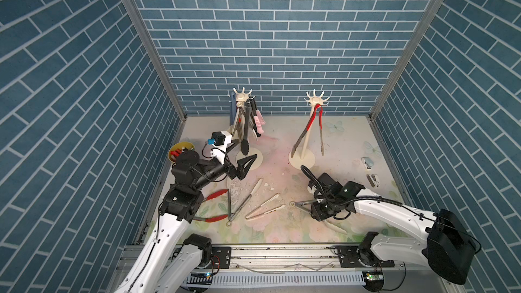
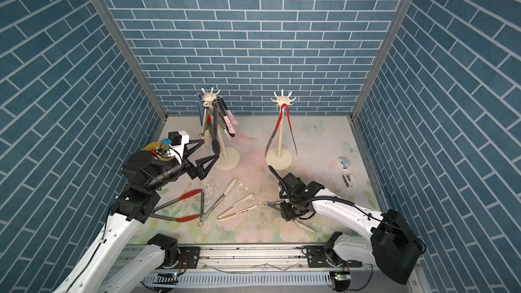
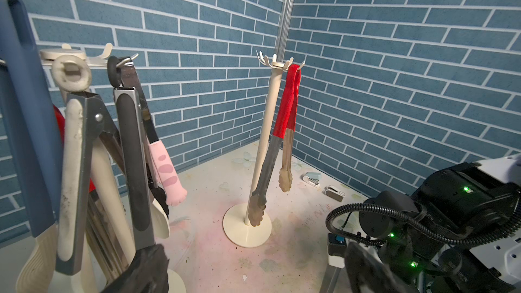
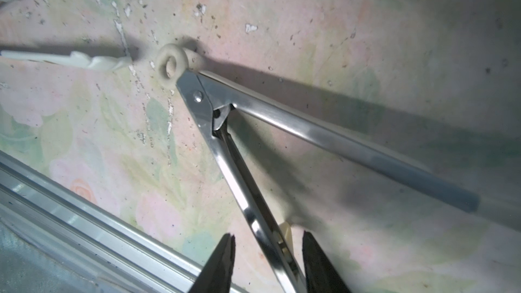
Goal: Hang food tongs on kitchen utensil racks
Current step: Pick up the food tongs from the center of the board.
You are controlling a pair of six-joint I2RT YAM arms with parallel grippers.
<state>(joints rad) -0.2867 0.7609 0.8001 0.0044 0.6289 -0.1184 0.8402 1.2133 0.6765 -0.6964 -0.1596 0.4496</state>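
Two cream utensil racks stand at the back. The left rack [image 1: 242, 97] [image 3: 63, 54] carries several hanging tongs, the right rack [image 1: 315, 99] [image 3: 265, 136] one red-handled pair [image 1: 311, 122] [image 3: 287, 102]. My left gripper [image 1: 248, 150] [image 2: 211, 148] [image 3: 253, 272] is open wide beside the left rack's pole, with a hanging black tong tip [image 1: 244, 146] beyond its left finger, untouched. Low over the mat, my right gripper [image 4: 267, 235] is open and straddles one arm of lying steel tongs [image 4: 253, 193] with a cream ring [image 1: 292, 203] [image 4: 170, 64]. Gaps show on both sides.
Red-tipped tongs [image 1: 217, 193], cream-tipped steel tongs [image 1: 242, 204] and slim beige tongs [image 1: 265, 207] lie on the floral mat. A yellow bowl [image 1: 180, 147] stands at the left wall. Two small staplers [image 1: 368, 162] lie at the right. A metal rail [image 1: 282, 252] runs along the front edge.
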